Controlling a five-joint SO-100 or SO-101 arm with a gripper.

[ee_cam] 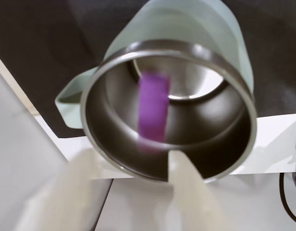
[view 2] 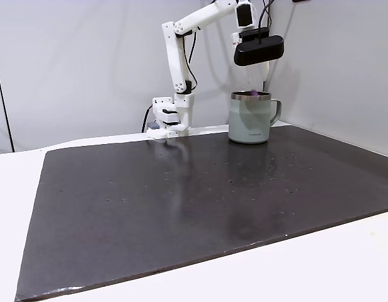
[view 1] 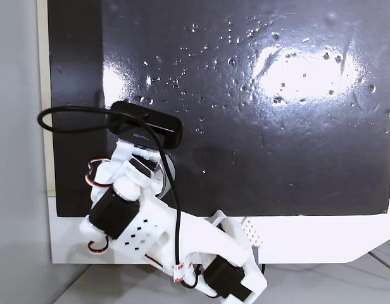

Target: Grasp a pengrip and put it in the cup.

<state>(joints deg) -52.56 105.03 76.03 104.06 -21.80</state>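
Note:
In the wrist view I look straight down into the cup, pale green outside and shiny metal inside. The purple pengrip shows as a motion-blurred streak inside the cup's mouth, clear of both fingers. My gripper is open just above the near rim, with its pale fingers spread apart and nothing between them. In a fixed view the cup stands at the mat's far edge with its handle to the right. A speck of the purple pengrip shows at its rim, under the black wrist camera.
A large black mat covers the white table. The arm's base stands just left of the cup in a fixed view. From above, the white arm and a black cable sit at the mat's lower left.

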